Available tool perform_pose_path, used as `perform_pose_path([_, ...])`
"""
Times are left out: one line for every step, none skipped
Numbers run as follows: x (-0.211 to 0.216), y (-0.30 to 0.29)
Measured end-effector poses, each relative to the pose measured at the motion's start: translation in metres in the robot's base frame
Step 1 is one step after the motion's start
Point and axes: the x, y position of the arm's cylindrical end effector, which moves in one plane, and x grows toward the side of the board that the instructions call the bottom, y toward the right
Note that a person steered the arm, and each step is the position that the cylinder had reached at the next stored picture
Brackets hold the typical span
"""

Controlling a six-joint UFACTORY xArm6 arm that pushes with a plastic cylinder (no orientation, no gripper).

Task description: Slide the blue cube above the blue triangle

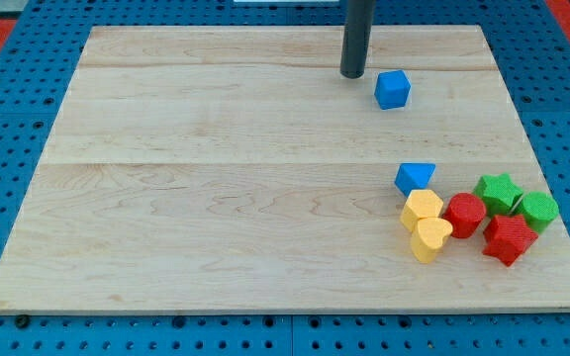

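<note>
If I push the cube (393,89) off-centre it could spin or skid past, ending right of the triangle (415,177) instead of above it. My tip (352,75) sits just left of the cube, slightly higher, apart from it. I have no hand, so nothing is grasped.

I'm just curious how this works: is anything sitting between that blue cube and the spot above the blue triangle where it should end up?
Nothing visible does. The blue cube lies toward the view's top from the blue triangle, with bare board between them. My tip is just to the cube's left, apart from it.
</note>
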Motion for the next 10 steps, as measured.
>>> perform_pose_path([-0.012, 0.018])
perform_pose_path([0.001, 0.03])
perform_pose_path([0.02, 0.037])
perform_pose_path([0.021, 0.042])
perform_pose_path([0.027, 0.046])
perform_pose_path([0.057, 0.056])
perform_pose_path([0.081, 0.056])
perform_pose_path([0.092, 0.051])
perform_pose_path([0.114, 0.067])
perform_pose_path([0.138, 0.082])
